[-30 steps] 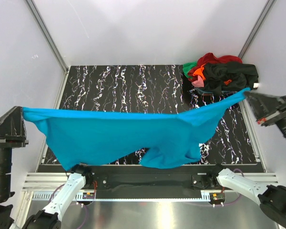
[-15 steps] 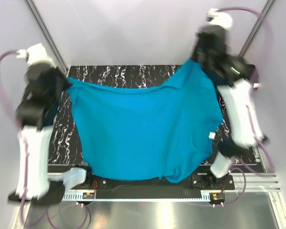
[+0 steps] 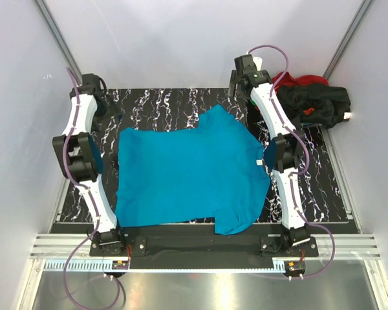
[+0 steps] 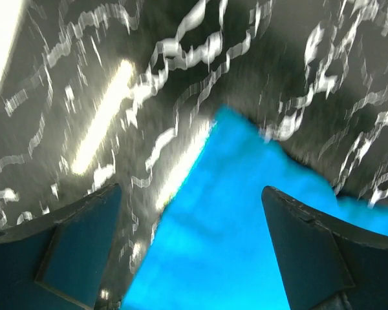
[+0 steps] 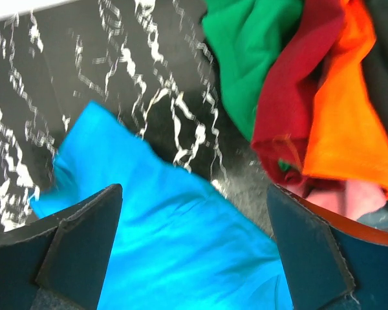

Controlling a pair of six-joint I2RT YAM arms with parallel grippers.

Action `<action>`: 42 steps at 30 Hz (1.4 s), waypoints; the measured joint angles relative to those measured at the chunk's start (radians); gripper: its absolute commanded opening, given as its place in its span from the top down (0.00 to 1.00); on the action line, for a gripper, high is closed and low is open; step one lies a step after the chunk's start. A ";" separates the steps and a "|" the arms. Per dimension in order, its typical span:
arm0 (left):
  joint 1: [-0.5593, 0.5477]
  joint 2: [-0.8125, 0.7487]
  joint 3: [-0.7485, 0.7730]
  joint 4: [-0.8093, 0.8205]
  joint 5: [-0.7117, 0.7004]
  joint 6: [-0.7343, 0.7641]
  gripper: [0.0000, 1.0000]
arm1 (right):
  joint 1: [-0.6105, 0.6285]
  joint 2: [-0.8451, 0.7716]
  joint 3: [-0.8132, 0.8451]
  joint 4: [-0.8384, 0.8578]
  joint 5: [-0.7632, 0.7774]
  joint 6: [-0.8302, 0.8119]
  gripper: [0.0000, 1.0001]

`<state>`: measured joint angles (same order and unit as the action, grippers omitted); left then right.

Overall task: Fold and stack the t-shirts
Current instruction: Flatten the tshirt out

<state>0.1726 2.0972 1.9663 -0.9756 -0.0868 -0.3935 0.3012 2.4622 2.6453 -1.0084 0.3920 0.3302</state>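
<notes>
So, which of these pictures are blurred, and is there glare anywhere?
Top external: sharp and evenly lit, the blue t-shirt clear. Left wrist: heavily smeared, the white veins of the table streaked, with a bright glare stripe on it. Right wrist: only slightly soft, the pile of t-shirts readable, the right fingers dark.

The t-shirt (image 3: 187,171) is bright teal-blue, plain, with a small white tag (image 3: 259,163). The surface (image 3: 174,103) is black with white marble veining. The other shirts are plain: green shirt (image 5: 252,45), dark red shirt (image 5: 288,97), orange shirt (image 5: 346,123), pink shirt (image 5: 339,197), black shirt (image 3: 313,100).
</notes>
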 measured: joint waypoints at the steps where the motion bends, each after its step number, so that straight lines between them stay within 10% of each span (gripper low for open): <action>1: -0.003 -0.017 -0.025 -0.005 0.007 -0.002 0.03 | 0.002 -0.018 -0.034 0.009 -0.009 0.005 0.00; 13: -0.013 -0.785 -0.737 0.222 0.035 -0.110 0.04 | 0.019 -0.617 -0.852 0.219 -0.104 0.090 0.00; 19: -0.017 -0.779 -1.044 0.334 0.071 -0.208 0.07 | 0.022 -0.661 -1.111 0.313 -0.312 0.096 0.00; 35: -0.071 -0.314 -0.856 0.553 0.059 -0.328 0.08 | 0.016 -0.084 -0.616 0.189 -0.360 0.039 0.00; 42: -0.066 -0.163 -0.664 0.542 0.057 -0.361 0.09 | -0.040 0.200 -0.104 0.046 -0.378 0.044 0.00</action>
<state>0.1062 1.9347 1.3025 -0.4332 -0.0296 -0.7547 0.2611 2.6625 2.5416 -0.9627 0.0135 0.3744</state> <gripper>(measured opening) 0.917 0.994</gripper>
